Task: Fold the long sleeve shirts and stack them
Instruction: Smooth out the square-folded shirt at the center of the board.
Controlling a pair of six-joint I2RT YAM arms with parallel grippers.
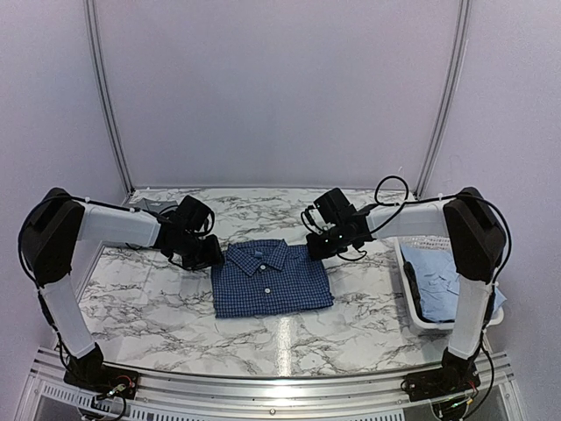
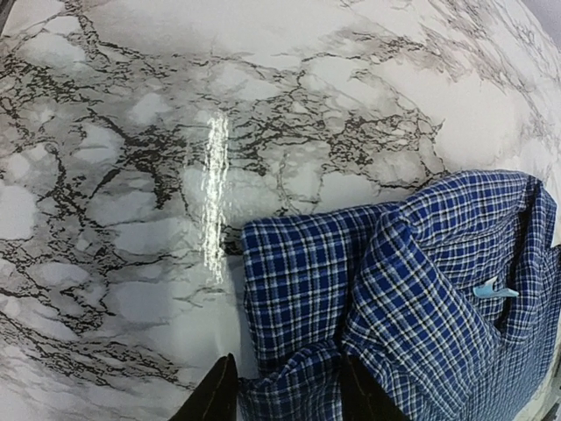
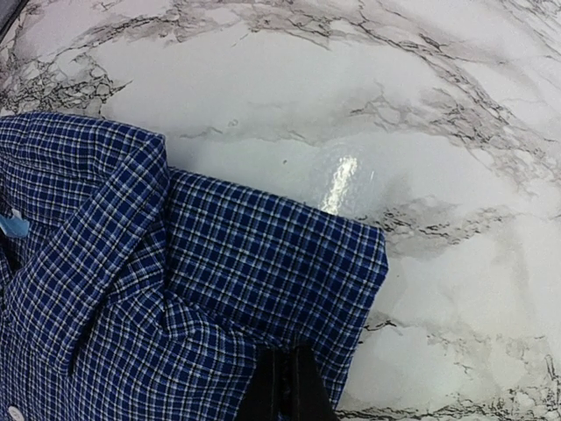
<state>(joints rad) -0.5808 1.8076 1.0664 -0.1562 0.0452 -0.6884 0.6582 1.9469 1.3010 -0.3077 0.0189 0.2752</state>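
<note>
The dark blue checked shirt (image 1: 270, 279) lies folded, collar away from me, in the middle of the marble table. My left gripper (image 1: 210, 255) is at its far left corner; in the left wrist view its fingers (image 2: 216, 396) stand apart, with a bunched edge of the shirt (image 2: 412, 289) between them. My right gripper (image 1: 314, 248) is at the far right corner; in the right wrist view (image 3: 285, 386) it is shut, pinching puckered shoulder cloth of the shirt (image 3: 228, 272). The light blue shirt (image 1: 441, 274) lies in a basket. A bit of the grey shirt (image 1: 145, 206) shows behind my left arm.
A white basket (image 1: 412, 309) stands at the table's right edge beside my right arm's base. The marble tabletop (image 1: 140, 307) lies bare around the folded shirt. White walls close in behind and at both sides.
</note>
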